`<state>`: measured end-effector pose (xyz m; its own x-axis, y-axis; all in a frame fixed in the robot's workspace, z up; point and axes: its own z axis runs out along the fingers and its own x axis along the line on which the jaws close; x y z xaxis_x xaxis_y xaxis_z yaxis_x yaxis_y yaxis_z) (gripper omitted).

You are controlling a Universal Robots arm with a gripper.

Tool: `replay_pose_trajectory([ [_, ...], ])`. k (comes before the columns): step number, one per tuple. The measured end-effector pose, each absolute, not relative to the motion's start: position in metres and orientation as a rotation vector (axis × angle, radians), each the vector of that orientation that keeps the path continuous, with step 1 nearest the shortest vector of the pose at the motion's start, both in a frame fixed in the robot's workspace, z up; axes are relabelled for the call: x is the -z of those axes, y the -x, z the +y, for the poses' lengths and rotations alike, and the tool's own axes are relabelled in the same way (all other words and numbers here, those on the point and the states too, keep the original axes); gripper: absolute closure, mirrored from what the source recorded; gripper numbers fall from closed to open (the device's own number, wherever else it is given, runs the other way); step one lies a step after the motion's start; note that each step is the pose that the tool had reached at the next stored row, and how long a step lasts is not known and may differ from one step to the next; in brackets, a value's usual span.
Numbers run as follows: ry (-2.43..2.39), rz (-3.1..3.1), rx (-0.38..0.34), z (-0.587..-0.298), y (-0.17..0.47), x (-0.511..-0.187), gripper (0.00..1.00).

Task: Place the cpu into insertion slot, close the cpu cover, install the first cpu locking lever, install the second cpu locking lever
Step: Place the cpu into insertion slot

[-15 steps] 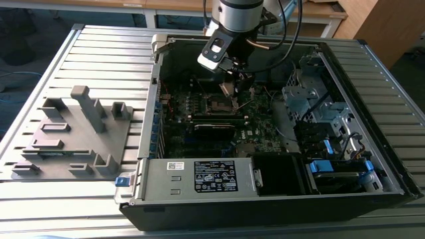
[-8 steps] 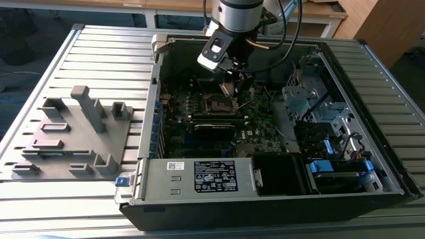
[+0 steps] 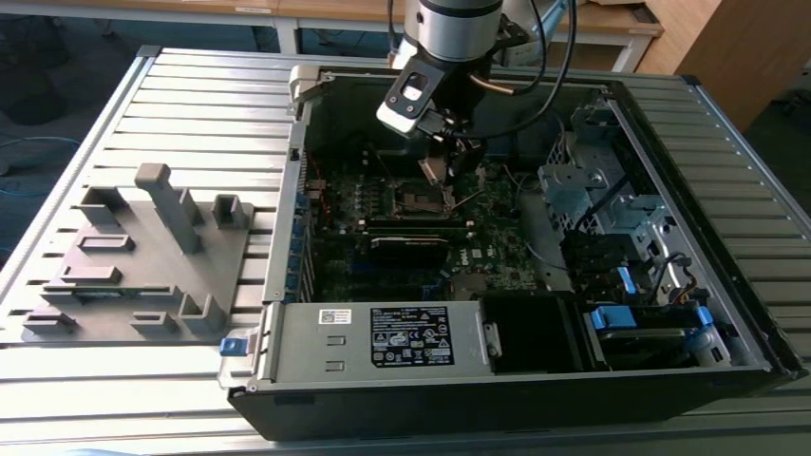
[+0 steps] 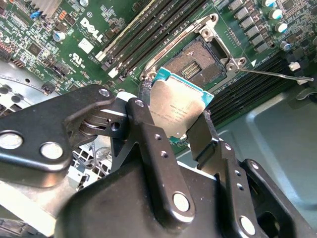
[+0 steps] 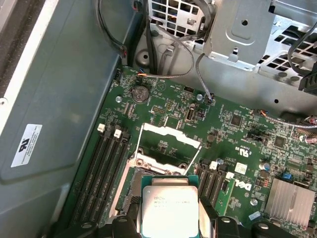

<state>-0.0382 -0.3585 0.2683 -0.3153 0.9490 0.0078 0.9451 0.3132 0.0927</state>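
My gripper [image 3: 435,169] hangs inside the open computer case, shut on the cpu [image 3: 434,171] by two opposite edges. In both wrist views the cpu [image 4: 181,110] [image 5: 170,210] is a silver-grey square chip on a green carrier, held between the black fingers [image 4: 146,124] just above the motherboard. The insertion slot [image 4: 197,58] lies open with its dark centre bare, a little beyond the chip and not touching it. The cpu cover [image 5: 166,136] stands swung up behind the socket. A thin locking lever [image 4: 277,74] sticks out free beside the slot.
Long black memory slots [image 4: 148,34] flank the socket. The grey drive cage [image 3: 583,180] and loose cables [image 5: 168,49] crowd one side of the case, and the power supply [image 3: 380,337] sits at the front. A grey fixture [image 3: 140,256] stands on the table at the exterior view's left.
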Motion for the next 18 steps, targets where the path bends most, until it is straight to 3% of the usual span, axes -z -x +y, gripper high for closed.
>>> replay_pose_trajectory([
  [18, -1.959, 2.385, -0.119, -0.3585, 0.0382, -0.2663, 0.46],
])
